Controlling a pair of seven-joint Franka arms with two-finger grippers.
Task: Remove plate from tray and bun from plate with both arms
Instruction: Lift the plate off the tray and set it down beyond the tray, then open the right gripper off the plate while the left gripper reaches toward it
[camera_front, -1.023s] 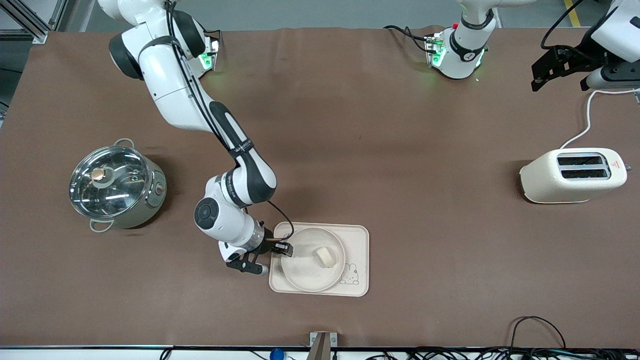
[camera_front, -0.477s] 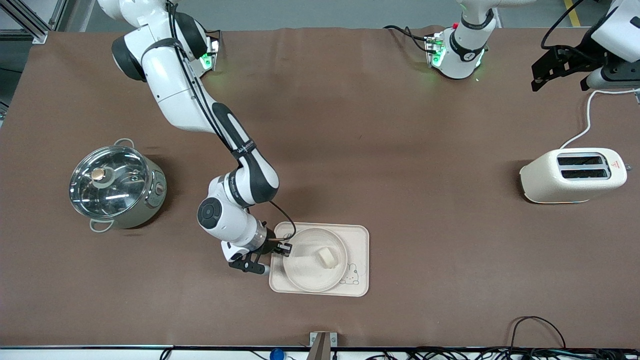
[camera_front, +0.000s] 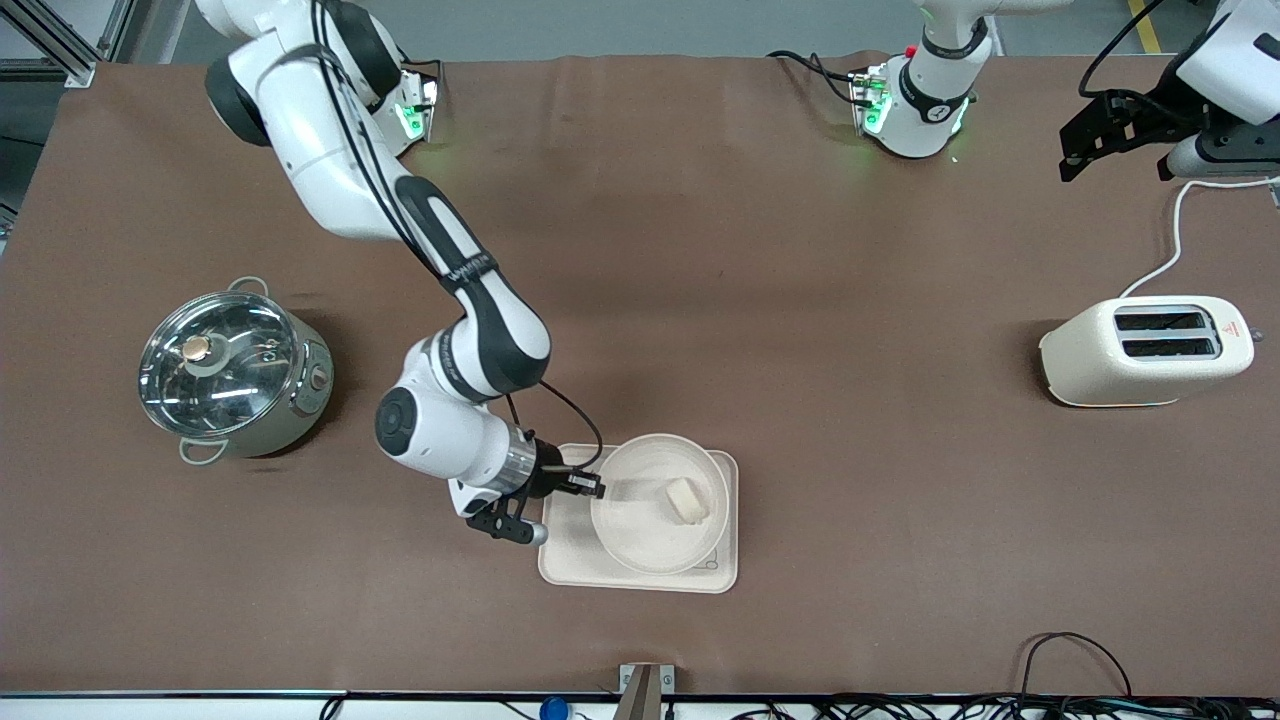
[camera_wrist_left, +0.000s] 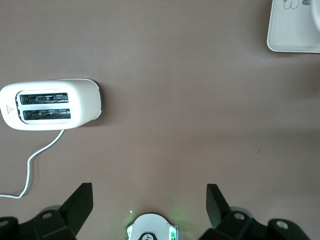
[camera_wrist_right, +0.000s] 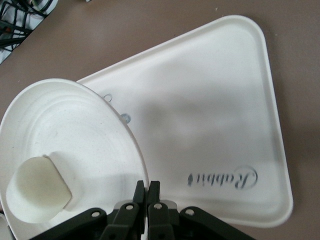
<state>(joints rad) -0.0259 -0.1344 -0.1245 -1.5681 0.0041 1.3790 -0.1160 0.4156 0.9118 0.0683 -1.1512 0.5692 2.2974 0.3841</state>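
My right gripper (camera_front: 592, 487) is shut on the rim of the round cream plate (camera_front: 655, 520) and holds it lifted and tilted over the cream tray (camera_front: 565, 545). The pale bun (camera_front: 688, 500) lies in the plate, toward its low side. In the right wrist view the fingers (camera_wrist_right: 146, 189) pinch the plate rim (camera_wrist_right: 127, 131); the bun (camera_wrist_right: 39, 190) rests in the plate (camera_wrist_right: 95, 150) and the tray (camera_wrist_right: 210, 120) with the word "Rabbit" lies below. My left gripper (camera_front: 1120, 150) waits open, high over the left arm's end of the table; its fingers (camera_wrist_left: 81, 202) hold nothing.
A cream toaster (camera_front: 1145, 350) with a white cord stands at the left arm's end, also in the left wrist view (camera_wrist_left: 50, 104). A steel pot with a glass lid (camera_front: 232, 372) stands at the right arm's end. A tray corner (camera_wrist_left: 295, 30) shows in the left wrist view.
My right gripper has lifted the plate off the tray and carried it toward the left arm's end; the plate is now tilted and the bun has slid with it. The left arm has hardly moved.
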